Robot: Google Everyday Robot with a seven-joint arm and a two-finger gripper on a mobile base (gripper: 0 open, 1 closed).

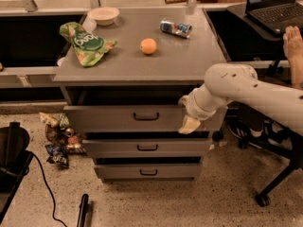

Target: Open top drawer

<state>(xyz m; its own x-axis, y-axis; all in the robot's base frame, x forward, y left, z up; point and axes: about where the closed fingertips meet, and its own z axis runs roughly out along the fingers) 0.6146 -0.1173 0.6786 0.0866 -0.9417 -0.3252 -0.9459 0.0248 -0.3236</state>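
The top drawer (118, 118) is the tallest grey front of three, with a small black bar handle (146, 116) at its centre. It stands pulled out a little, with a dark gap between its top edge and the cabinet top. My gripper (189, 125) is at the right end of this drawer's front, right of the handle and apart from it. The white arm (246, 91) reaches in from the right. The two shorter drawers (147, 147) (148, 172) sit below.
On the cabinet top (189, 56) lie a green bag (87, 43), an orange (148, 46), a can (175, 28) and a white bowl (103, 15). Snack packets (59, 138) lie on the floor at left. A black chair (12, 164) and a cable are at lower left. A person's arm (296, 51) and a laptop (274, 6) are at right.
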